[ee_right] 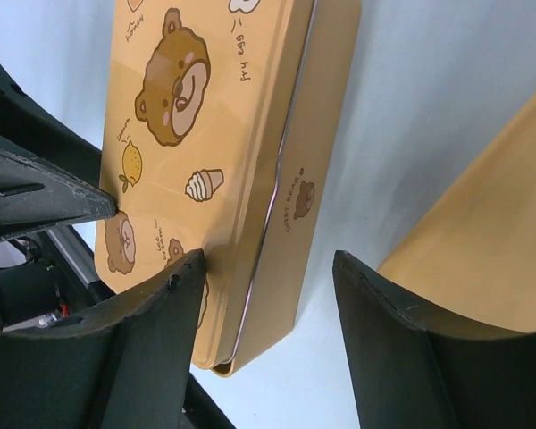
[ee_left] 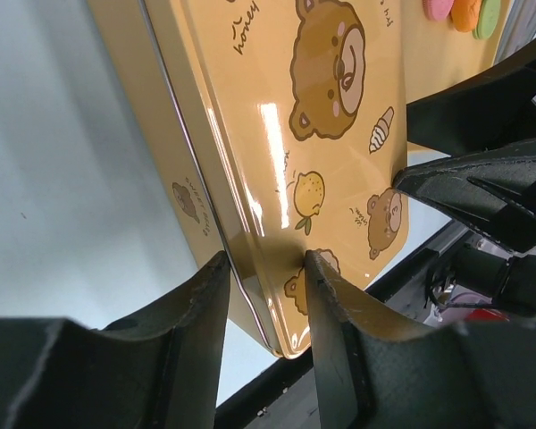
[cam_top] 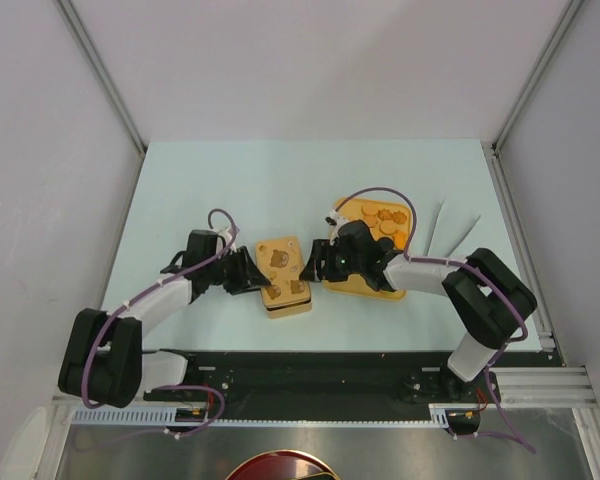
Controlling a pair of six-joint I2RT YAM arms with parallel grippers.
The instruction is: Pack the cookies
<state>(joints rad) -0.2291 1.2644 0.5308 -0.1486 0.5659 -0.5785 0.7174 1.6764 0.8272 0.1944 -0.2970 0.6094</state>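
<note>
Cookies (cam_top: 383, 222), small round orange-brown discs, lie in open orange tray (cam_top: 390, 290), right of centre. Left gripper (cam_top: 252, 275) jaws clamped on orange rectangular bear-printed lid (cam_top: 283, 262) edge; right gripper (cam_top: 315, 268) jaws apart, straddling opposite edge.

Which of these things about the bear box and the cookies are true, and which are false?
1. The bear tin has brown bears printed on its lid. True.
2. The cookies lie in an open tray next to the tin. True.
3. The right end effector is clamped tight on the tin. False: its fingers stand apart, and one of them is off the tin, over the table.
4. The tin sits at the far back edge of the table. False: it lies near the middle, between the two end effectors.
5. The left end effector has one finger on each side of the tin's edge. True.
</note>
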